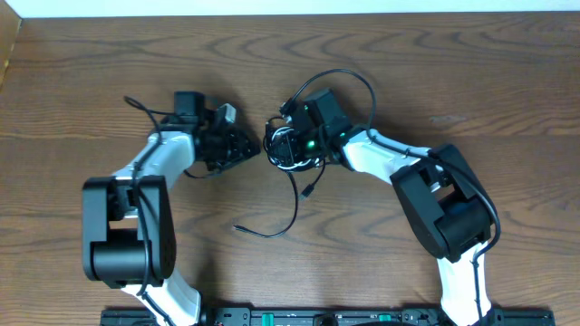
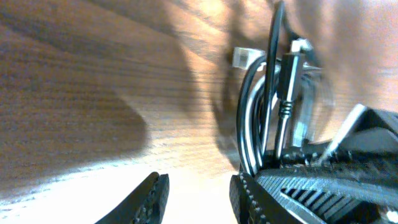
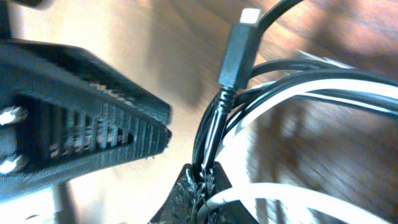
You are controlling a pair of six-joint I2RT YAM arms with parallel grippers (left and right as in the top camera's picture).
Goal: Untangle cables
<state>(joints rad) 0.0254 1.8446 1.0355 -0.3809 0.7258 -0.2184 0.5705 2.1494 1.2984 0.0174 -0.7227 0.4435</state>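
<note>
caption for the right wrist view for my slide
Right fingers shut on the tangled black and white cables, a black plug sticking up above the pinch.

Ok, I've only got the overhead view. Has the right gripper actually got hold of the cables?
Observer: Yes. The right gripper is shut on the cables, with black and white cords pinched together.
Operator: And the left one, is it gripping anything?
Observer: No. The left gripper is open, with only table showing between its jaws. The cables sit beside it, not inside.
</note>
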